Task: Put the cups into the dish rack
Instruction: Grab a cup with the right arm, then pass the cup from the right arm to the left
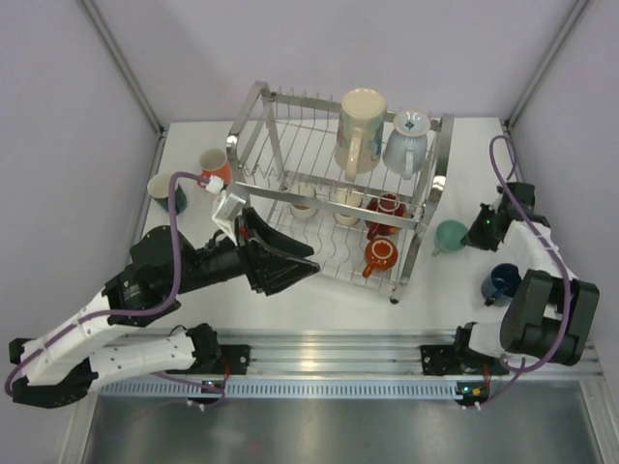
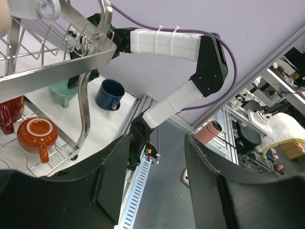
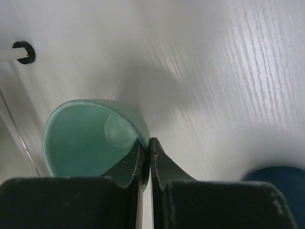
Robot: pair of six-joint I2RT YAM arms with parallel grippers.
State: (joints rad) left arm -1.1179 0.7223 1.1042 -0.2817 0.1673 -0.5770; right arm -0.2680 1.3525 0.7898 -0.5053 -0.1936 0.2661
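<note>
The silver wire dish rack [image 1: 250, 108] stands mid-table. Its top tier carries a cream mug [image 1: 360, 130] and a pale blue-grey mug [image 1: 406, 143]. On the lower tier sit a red cup [image 1: 387, 211], an orange cup [image 1: 379, 254] and two cream cups [image 1: 305, 206]. My right gripper [image 3: 147, 143] is shut on the rim of a mint cup [image 3: 86, 138] on the table right of the rack, one finger inside and one outside. A navy mug [image 1: 501, 282] stands nearer the right arm. My left gripper [image 1: 290, 261] hangs open and holds nothing at the rack's front left corner.
An orange mug [image 1: 213, 164] and a dark teal mug [image 1: 166, 191] stand on the table left of the rack. The left wrist view looks past the rack's corner post [image 2: 86, 109] to the right arm [image 2: 190, 57]. Walls close in both table sides.
</note>
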